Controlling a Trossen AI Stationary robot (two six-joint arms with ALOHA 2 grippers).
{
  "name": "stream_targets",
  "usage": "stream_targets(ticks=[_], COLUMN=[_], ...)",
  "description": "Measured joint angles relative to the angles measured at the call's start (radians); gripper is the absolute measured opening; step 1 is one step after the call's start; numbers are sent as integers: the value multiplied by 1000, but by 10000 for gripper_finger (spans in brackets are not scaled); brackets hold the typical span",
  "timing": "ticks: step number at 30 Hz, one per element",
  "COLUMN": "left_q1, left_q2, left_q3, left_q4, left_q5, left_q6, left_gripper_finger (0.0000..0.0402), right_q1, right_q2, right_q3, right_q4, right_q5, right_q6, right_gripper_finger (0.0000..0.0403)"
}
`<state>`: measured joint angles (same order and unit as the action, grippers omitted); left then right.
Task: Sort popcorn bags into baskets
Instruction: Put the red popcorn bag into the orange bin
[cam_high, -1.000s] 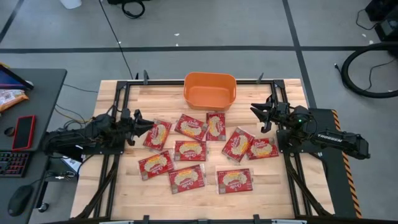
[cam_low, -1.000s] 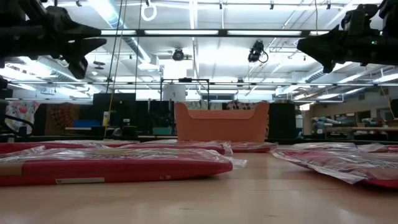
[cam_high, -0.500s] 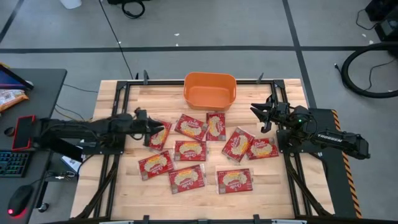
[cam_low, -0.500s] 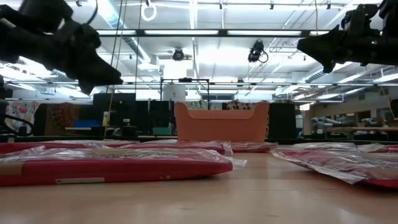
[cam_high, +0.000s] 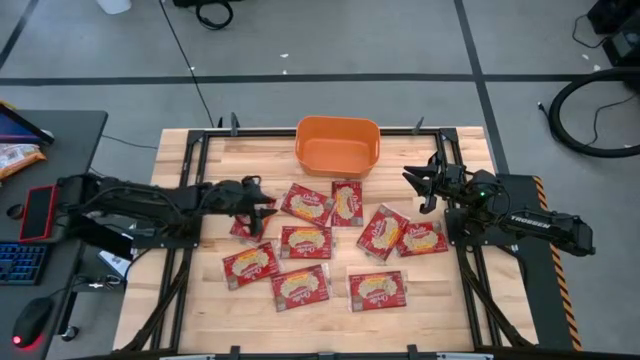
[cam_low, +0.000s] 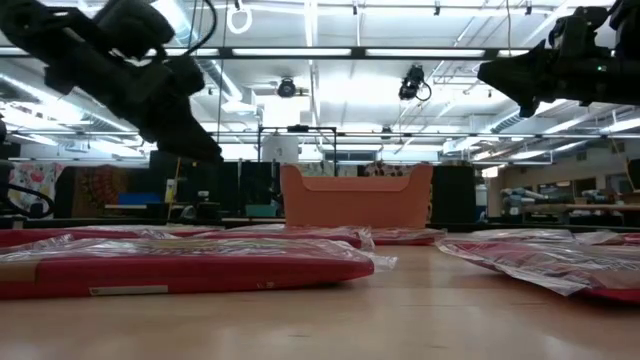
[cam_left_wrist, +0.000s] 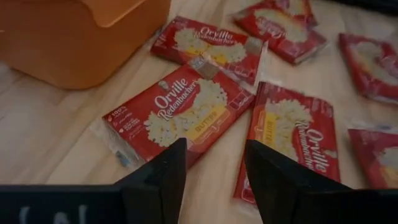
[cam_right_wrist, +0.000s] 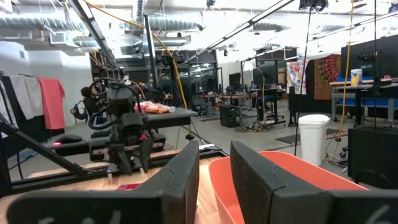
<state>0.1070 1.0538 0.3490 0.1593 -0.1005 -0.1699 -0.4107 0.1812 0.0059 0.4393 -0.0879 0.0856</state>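
Note:
Several red popcorn bags (cam_high: 305, 241) lie flat on the wooden table, spread across its middle. The orange bin (cam_high: 338, 145) stands at the far edge and shows beyond the bags in the low view (cam_low: 356, 196). My left gripper (cam_high: 262, 205) is open and hangs above the left end of the spread, tipped down toward the table. In the left wrist view its fingers (cam_left_wrist: 214, 144) straddle the gap between two bags, one of which lies near the bin (cam_left_wrist: 74, 37). My right gripper (cam_high: 420, 187) is open and waits in the air at the table's right side, also seen in the low view (cam_low: 490, 72).
A side desk on the left holds a red phone (cam_high: 38, 210), a keyboard and a mouse. Black frame rails (cam_high: 190, 150) run along the table's edges. Bare wood (cam_high: 240, 160) shows between the bin and the left rail and along the near edge.
My left arm has reached toward the table's right, over the leftmost bag, while coming down and tipping its fingers downward. The bags and the bin have not moved.

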Motion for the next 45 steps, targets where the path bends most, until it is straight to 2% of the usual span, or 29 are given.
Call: stream_targets(ticks=[4, 10, 15, 24, 27, 30, 36, 45], left_q1=[0, 0, -5, -76, -100, -122, -141, -141], left_q2=[101, 246, 354, 490, 543, 592, 666, 678], left_q3=[49, 101, 132, 255, 304, 349, 396, 400], left_q4=[4, 13, 60, 29, -1, -20, -37, -103], left_q5=[-5, -106, -135, -177, -179, -224, -317, -326], left_q6=[125, 267, 368, 544, 582, 624, 747, 852], left_gripper_finger=[167, 167, 171, 236, 244, 242, 234, 233], right_q1=[0, 0, 0, 0, 0, 0, 0, 0], right_q2=[0, 0, 0, 0, 0, 0, 0, 0], right_q3=[0, 0, 0, 0, 0, 0, 0, 0], right_q4=[0, 0, 0, 0, 0, 0, 0, 0], right_q5=[0, 0, 0, -1, -1, -1, 0, -1], right_q6=[0, 0, 0, 0, 0, 0, 0, 0], right_gripper_finger=[96, 96, 96, 96, 96, 96, 96, 96])
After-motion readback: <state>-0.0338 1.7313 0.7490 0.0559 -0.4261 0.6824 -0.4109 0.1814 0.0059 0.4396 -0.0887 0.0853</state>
